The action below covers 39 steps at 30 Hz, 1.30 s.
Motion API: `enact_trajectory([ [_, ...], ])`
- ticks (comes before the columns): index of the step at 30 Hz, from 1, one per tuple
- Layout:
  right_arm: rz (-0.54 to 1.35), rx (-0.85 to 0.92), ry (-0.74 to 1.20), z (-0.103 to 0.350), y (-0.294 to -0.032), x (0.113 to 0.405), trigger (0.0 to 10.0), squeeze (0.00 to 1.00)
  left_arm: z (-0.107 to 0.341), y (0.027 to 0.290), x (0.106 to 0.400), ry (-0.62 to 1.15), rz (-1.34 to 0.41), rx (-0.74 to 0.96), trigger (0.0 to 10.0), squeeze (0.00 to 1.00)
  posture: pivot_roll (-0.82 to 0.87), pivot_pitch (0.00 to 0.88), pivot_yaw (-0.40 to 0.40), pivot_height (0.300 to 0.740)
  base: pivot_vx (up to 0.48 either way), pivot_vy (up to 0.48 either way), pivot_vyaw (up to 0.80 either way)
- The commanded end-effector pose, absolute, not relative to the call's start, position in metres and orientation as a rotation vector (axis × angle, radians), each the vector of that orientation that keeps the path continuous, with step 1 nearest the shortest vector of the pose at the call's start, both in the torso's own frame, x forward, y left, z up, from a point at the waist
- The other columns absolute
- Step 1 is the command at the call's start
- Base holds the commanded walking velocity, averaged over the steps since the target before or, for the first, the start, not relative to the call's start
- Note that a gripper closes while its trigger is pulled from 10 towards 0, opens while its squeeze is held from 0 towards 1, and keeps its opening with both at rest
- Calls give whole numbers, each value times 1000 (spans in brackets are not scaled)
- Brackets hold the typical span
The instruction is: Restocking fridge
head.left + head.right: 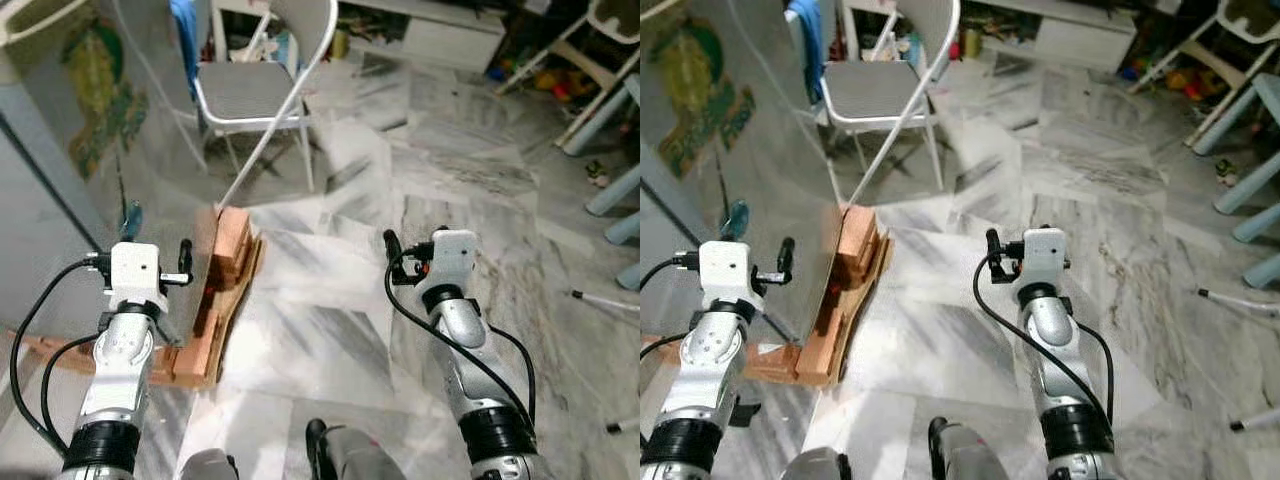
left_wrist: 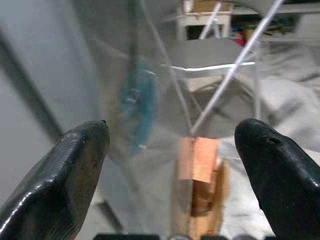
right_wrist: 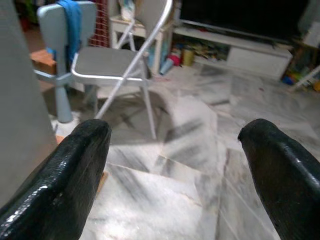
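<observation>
Grey, smooth and stiff, the fridge [image 1: 50,200] fills the left of the frame on wooden blocks [image 1: 228,262]; I judge its door heavy and slick, best taken at the edge. Left gripper [image 2: 175,150] and right gripper [image 3: 175,150] are spread wide, empty, above marble floor [image 1: 330,300] near a folding chair [image 1: 250,95].

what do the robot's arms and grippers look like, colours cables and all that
Both arms are silver metal tubes with black collars near the base. Each ends in a white boxy wrist block, and loose black cables loop alongside. The left gripper and right gripper each have two glossy black, rounded fingers.
</observation>
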State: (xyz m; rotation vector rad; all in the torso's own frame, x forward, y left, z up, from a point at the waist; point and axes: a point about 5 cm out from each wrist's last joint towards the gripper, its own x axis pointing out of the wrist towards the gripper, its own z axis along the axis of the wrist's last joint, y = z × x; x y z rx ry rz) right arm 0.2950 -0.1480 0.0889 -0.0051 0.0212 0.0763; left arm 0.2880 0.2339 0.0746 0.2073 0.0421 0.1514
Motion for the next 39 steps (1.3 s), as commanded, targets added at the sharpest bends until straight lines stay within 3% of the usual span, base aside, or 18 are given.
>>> enact_trajectory([
  [1,56,-20,39,87,-158,291,10000,0,77,232,291,24,150,199,10000,0,49,103,-103,740,0,0,0],
  [6,56,-25,54,86,-161,287,10000,0,71,225,284,31,109,203,10000,0,52,109,-101,740,0,0,0],
  [10,67,-22,63,85,-159,286,10000,0,65,241,278,54,209,314,10000,0,57,125,-108,740,0,0,0],
  [17,86,-24,71,85,-155,286,10000,0,75,245,299,32,293,243,10000,0,52,128,-114,740,0,0,0],
  [25,68,-28,74,86,-161,286,10000,0,77,238,309,27,232,232,10000,0,43,130,-103,740,0,0,0],
  [39,47,-25,77,86,-163,283,10000,0,88,261,323,55,349,292,10000,0,31,124,-94,740,0,0,0],
])
